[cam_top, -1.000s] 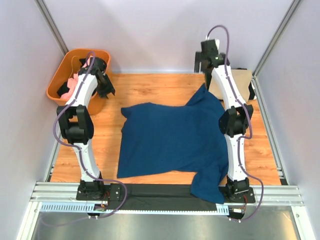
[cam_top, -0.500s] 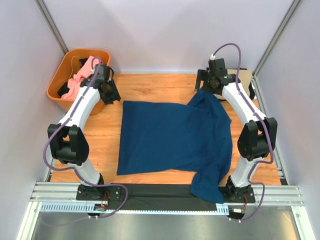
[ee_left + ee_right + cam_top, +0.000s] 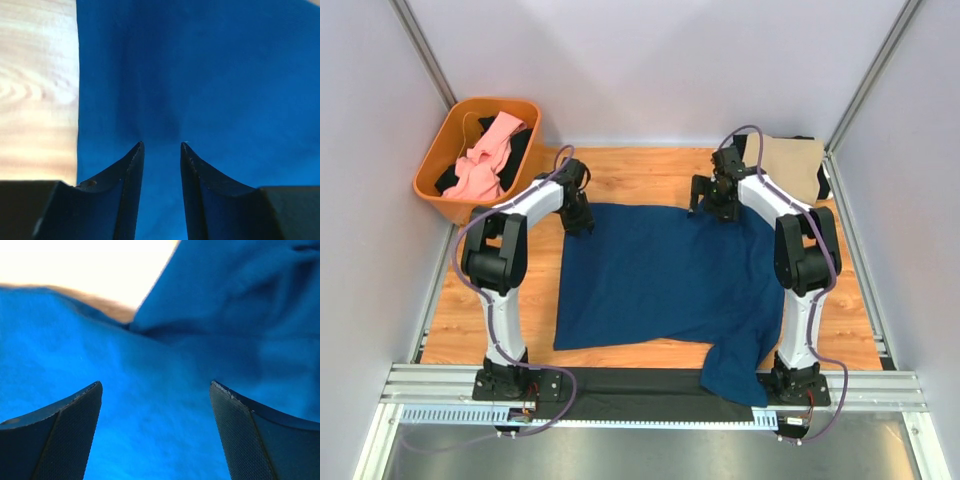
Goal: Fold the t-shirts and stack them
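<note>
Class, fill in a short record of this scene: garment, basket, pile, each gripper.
Garment: navy blue cloth t-shirt, spread on wooden table
Basket: orange plastic basket, holding pink cloth
Pile: tan folded cloth, far right corner
Left gripper: narrowly open over shirt's edge
Right gripper: wide open over shirt

Overhead view evenly lit, sharp, soft shadows. Wrist views close, blurred; wood overexposed, blue oversaturated.

White arms [image 3: 535,200], black joints [image 3: 486,262], purple cables [image 3: 745,128]
</note>
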You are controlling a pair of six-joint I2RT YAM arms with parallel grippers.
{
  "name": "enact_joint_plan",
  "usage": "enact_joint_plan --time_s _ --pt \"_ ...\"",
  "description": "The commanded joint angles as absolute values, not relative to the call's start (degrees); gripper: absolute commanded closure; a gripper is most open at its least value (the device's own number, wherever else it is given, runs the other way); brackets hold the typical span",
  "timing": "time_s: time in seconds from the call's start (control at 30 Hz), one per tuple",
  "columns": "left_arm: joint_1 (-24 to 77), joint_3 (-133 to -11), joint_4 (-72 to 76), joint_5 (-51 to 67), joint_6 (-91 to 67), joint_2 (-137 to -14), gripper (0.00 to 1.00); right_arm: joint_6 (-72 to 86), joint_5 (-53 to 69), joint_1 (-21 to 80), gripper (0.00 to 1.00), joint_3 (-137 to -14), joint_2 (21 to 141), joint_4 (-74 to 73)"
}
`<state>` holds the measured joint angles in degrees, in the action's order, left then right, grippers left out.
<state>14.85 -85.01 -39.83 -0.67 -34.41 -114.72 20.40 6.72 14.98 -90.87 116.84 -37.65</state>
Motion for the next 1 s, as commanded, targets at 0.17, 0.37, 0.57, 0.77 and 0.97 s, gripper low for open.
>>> enact_joint_plan --time_s 0.17,0.37,0.57,0.77,0.97 --pt "11.52 -93.60 -43.06 -9.31 -35.16 -122.77 0.59 23.02 13.00 15.47 0.12 -104.66 129.17 -37.35" --pt "6.60 -103.94 -47.10 -13.26 -33.49 -128.58 0.69 26.71 16.17 15.47 0.11 -121.62 139.73 -40.69" --pt "4.04 -116.79 -53.95 -12.40 -31.99 -133.94 0.68 29.53 18.71 15.56 0.07 -139.43 148.00 -40.08" --pt "4.13 -114.71 -55.81 -6.86 -34.71 -125.09 0.67 27.86 27.15 15.21 0.00 -145.90 148.81 -31.21" --pt "6.68 -99.09 -53.44 -4.30 -35.95 -105.85 0.63 23.21 30.16 15.99 0.00 -137.05 134.33 -31.99"
